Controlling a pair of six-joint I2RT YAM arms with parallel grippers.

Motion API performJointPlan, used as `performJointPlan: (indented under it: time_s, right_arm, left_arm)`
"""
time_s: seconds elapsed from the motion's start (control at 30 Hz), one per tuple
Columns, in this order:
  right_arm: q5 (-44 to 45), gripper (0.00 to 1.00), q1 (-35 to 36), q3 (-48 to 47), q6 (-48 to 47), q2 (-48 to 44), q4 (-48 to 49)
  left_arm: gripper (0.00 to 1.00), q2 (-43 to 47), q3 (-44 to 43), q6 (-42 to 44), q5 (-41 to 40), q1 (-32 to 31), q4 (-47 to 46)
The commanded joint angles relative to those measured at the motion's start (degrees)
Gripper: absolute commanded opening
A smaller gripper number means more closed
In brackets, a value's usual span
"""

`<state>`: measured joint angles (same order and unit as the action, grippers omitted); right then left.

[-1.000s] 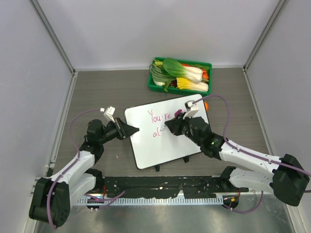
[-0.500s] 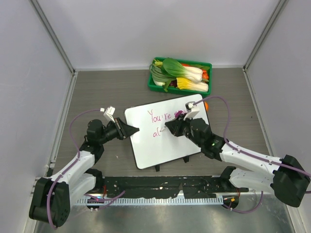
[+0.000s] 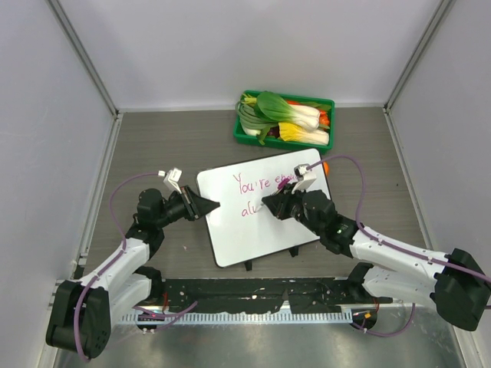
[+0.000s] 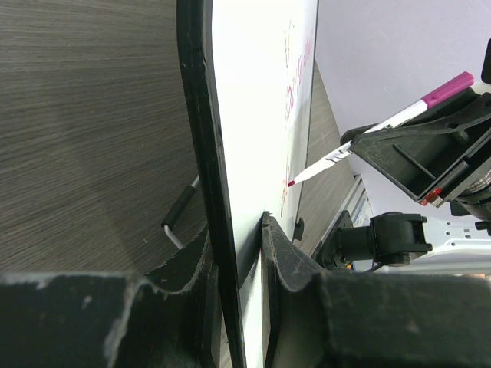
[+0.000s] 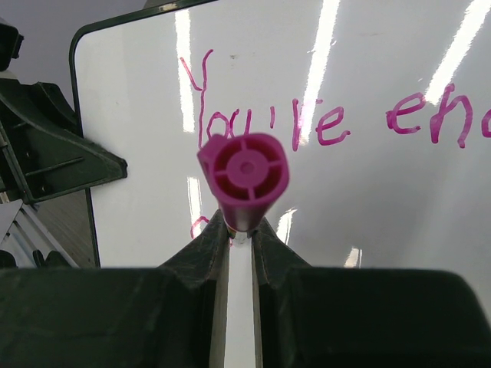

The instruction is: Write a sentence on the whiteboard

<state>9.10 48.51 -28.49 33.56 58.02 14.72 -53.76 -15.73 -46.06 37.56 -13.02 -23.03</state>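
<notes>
Over the last second the second line of the sentence (image 3: 252, 193) has grown. What was a short "al" now runs on by another stroke or two, and the right gripper (image 3: 275, 205) has slid a little rightward along the whiteboard (image 3: 253, 234) to make it. We read that as the third word being under way, with the task well along but not done. The whiteboard is propped up at a tilt above the table (image 3: 169, 153), mid-workspace, angled, its first line facing the green tray (image 3: 284, 119) of vegetables at the back. The left gripper (image 3: 209, 205) has not budged: its fingers are clamped on the board's left rim, steadying it. The left wrist view shows this edge-on, one finger under the black rim and one over it. It also shows the marker (image 4: 383, 123) slanting down to the white surface, its tip apparently touching, though the angle is too shallow for us to be sure. The right wrist view cannot show that contact, since the marker's pink end hides the tip. It does show both fingers squeezed on the barrel and the first line crisply: "You're", then a word beginning "en" or "eh", cut by the frame.
</notes>
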Motion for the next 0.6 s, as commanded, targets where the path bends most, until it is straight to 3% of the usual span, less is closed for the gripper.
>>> performJointPlan:
  time_s: [0.0, 0.57]
  right_arm:
    - [3.2, 0.01, -0.3, -0.3, -0.8, 0.2, -1.4]
    - [5.8, 0.01, -1.1, -4.5, -1.5, 1.7, -0.9]
  left_arm:
    - [0.00, -1.1, 0.7, 10.9, -7.2, 0.1, 5.6]
    - [0.00, -1.3, 0.6, 10.9, -7.2, 0.0, 5.6]
